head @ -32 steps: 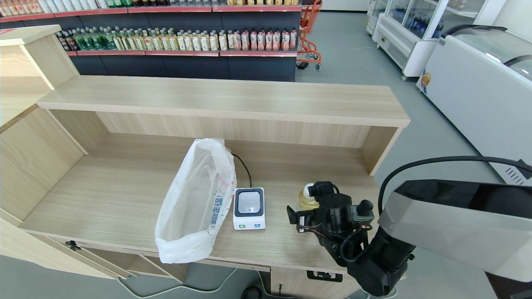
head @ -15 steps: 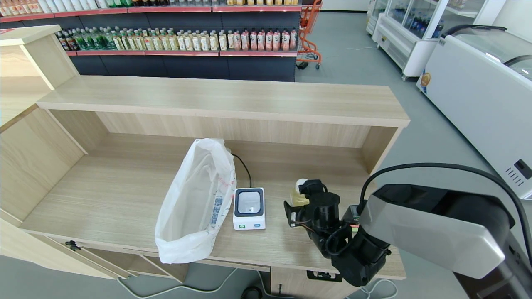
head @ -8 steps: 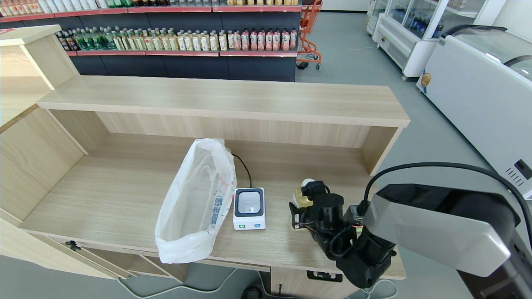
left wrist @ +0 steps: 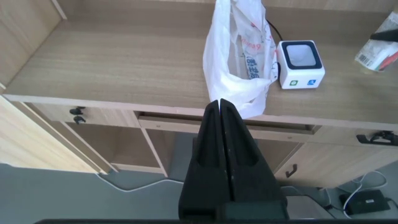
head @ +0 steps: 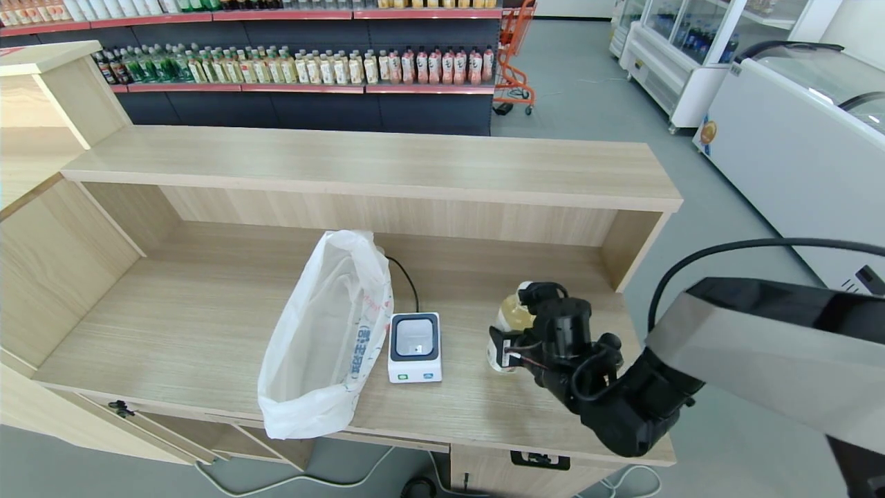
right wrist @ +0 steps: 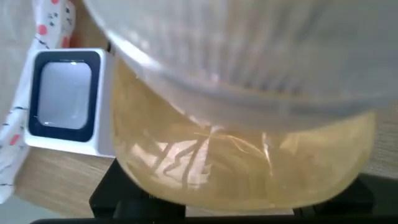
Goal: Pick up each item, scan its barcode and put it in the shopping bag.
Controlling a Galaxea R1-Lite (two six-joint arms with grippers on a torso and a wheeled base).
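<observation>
A clear bottle [head: 510, 319] of pale yellow drink with a white cap is held tilted just to the right of the scanner [head: 414, 346]. My right gripper [head: 523, 308] is shut on it. In the right wrist view the bottle [right wrist: 249, 124] is very close, with the scanner [right wrist: 65, 99] behind it. The white shopping bag [head: 325, 339] stands open to the left of the scanner. My left gripper [left wrist: 220, 107] is shut and holds nothing; it hangs low in front of the counter edge, below the bag [left wrist: 239, 56]. The scanner [left wrist: 300, 56] and the bottle [left wrist: 378, 50] lie beyond it.
The wooden counter [head: 193, 311] has a raised ledge [head: 373, 162] at the back and side walls. A black cable [head: 408, 280] runs from the scanner to the back. Drawers [left wrist: 81, 115] sit under the counter front.
My right gripper first shifted slightly left, open at the bottle, then shifted back right and closed on it. The bottle now sits higher and more tilted. Bag and scanner have not moved.
</observation>
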